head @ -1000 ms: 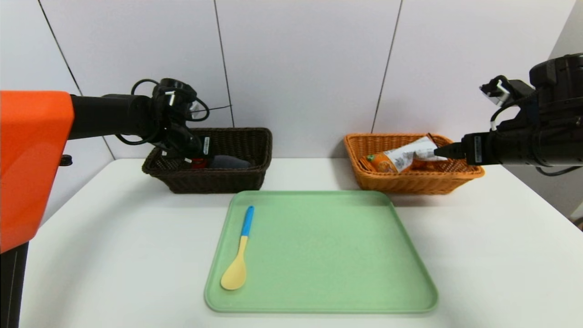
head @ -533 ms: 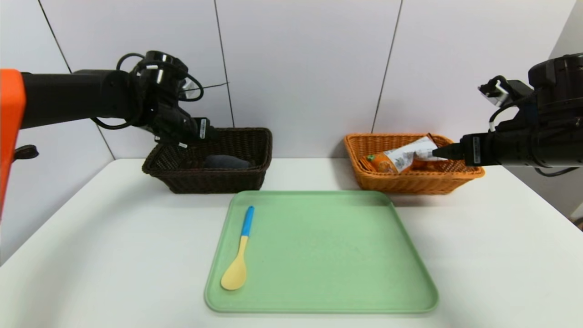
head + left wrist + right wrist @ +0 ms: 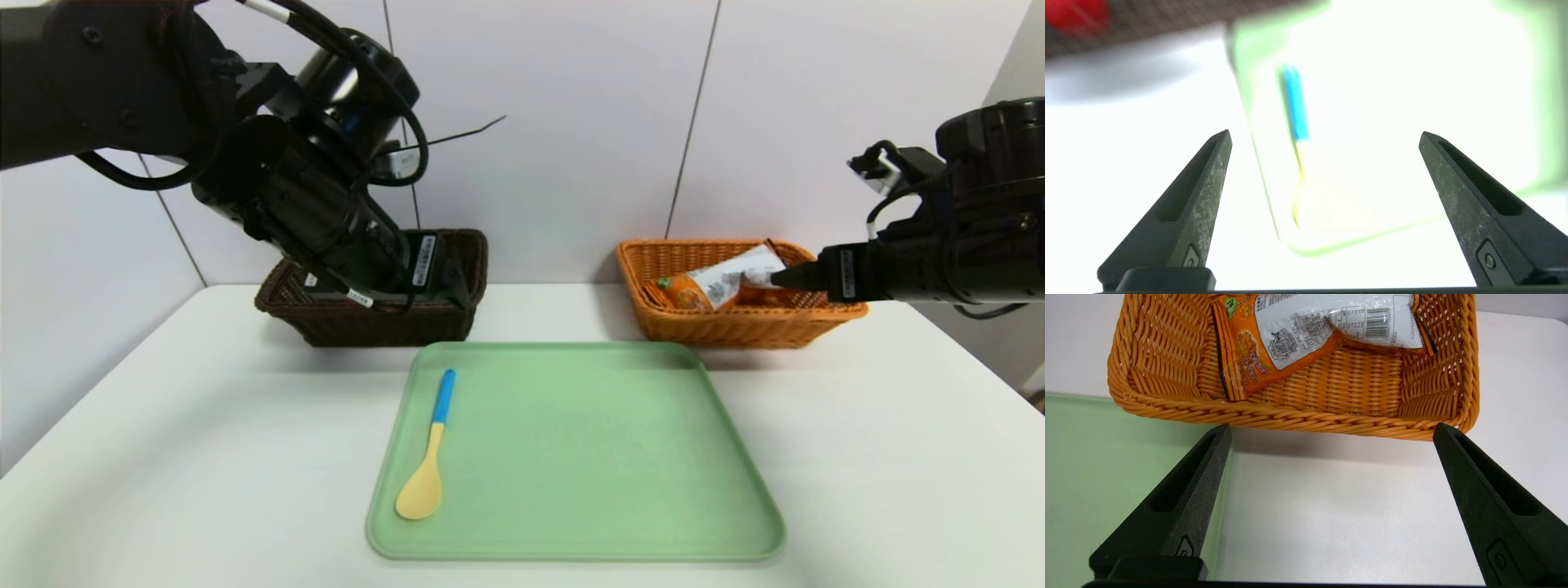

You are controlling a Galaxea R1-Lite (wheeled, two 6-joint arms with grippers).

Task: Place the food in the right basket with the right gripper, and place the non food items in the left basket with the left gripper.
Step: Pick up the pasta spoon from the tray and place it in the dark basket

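A spoon [image 3: 429,457] with a blue handle and yellow bowl lies on the left side of the green tray [image 3: 588,547]. My left gripper [image 3: 454,287] hangs above and in front of the dark brown left basket [image 3: 367,327]. It is open and holds nothing. In the left wrist view the spoon [image 3: 1296,110] lies below the spread left gripper [image 3: 1325,136], and a red item [image 3: 1073,14] shows in the basket. My right gripper [image 3: 784,278] is open and holds nothing. It hovers at the orange right basket [image 3: 735,331], which holds a snack packet [image 3: 722,282].
The white table carries the tray in the middle and both baskets at the back against a white wall. In the right wrist view the open right gripper [image 3: 1331,430] is over bare table, beside the orange basket [image 3: 1310,418] and the packet [image 3: 1298,330].
My left arm rose out of the brown basket and swung forward toward the tray, its jaws spreading wider; the red item stayed in the basket. The right arm barely moved.
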